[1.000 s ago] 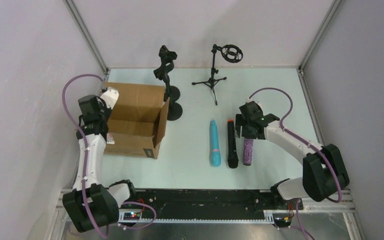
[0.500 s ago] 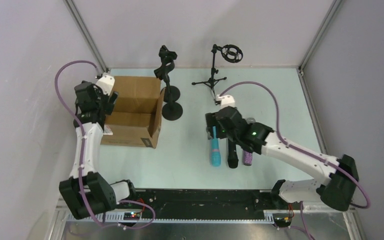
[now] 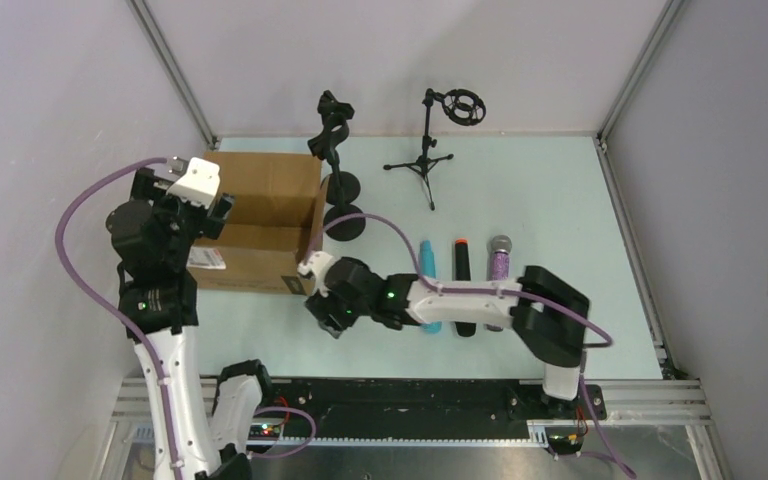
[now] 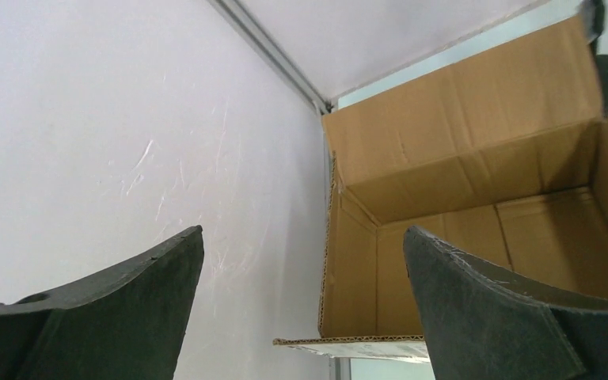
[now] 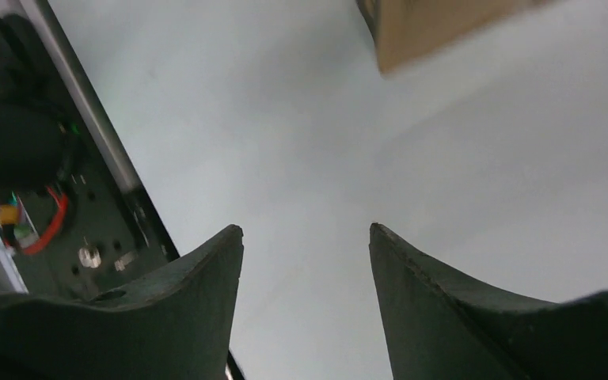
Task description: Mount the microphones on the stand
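- Swung leftward since a second ago, the right gripper hangs empty, fingers apart, off the cardboard box corner.
- Is anything mounted?
- Nothing yet. The turquoise microphone, black microphone and purple microphone lie side by side on the table, well apart from the clip stand and tripod stand.
- And what stands in the way?
- The right forearm crosses all three, while the left gripper hovers spread over the box.

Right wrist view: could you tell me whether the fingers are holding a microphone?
No, the fingers stand apart with only table between them.
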